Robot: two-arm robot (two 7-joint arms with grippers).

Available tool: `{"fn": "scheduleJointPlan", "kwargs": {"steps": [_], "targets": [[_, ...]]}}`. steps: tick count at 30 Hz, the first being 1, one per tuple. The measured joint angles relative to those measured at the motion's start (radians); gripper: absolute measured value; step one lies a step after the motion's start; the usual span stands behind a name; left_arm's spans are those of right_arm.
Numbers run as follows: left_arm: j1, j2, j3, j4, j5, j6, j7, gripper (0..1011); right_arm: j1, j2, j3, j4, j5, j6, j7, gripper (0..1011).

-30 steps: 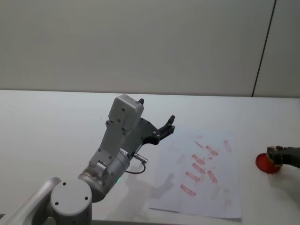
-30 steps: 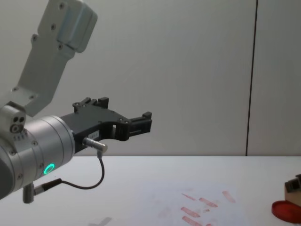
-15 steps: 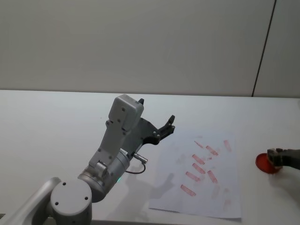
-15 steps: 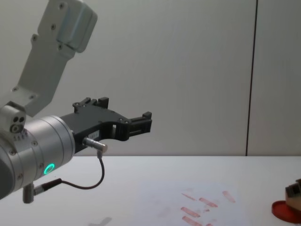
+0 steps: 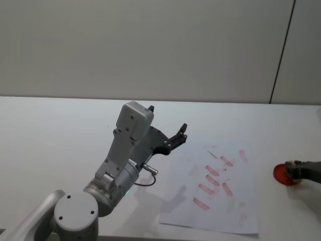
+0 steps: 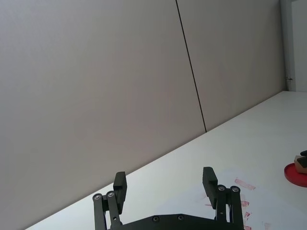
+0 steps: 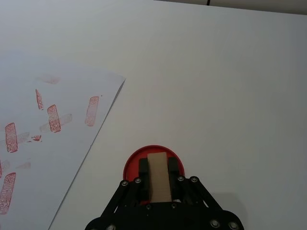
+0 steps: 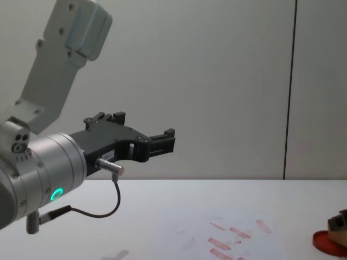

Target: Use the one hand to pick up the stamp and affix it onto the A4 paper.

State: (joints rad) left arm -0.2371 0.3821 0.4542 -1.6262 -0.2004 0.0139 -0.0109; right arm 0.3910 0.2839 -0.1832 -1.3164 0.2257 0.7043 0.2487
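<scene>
Head: we look down on the table (image 5: 50, 125). Chest: low, across it. Right wrist: close, straight down. Left wrist: toward the wall (image 6: 96, 96). All share the A4 paper (image 5: 241, 201).

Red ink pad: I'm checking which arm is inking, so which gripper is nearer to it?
Right. The right gripper holds the stamp over the ink pad; the left gripper hangs open in the air, across the A4 paper from it.

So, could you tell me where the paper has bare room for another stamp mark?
The white paper sheet's near-left part, toward the raised left end effector, is bare. Red rectangular marks crowd its middle and right.
</scene>
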Motion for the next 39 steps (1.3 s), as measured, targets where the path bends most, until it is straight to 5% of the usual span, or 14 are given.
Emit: {"fn": "scheduleJointPlan", "kwargs": {"steps": [39], "targets": [[0.0,0.0,0.0,0.0,0.0,0.0,0.0,1002,0.003,-0.014,-0.004,-0.005,0.012,-0.013,-0.016,224]]}}
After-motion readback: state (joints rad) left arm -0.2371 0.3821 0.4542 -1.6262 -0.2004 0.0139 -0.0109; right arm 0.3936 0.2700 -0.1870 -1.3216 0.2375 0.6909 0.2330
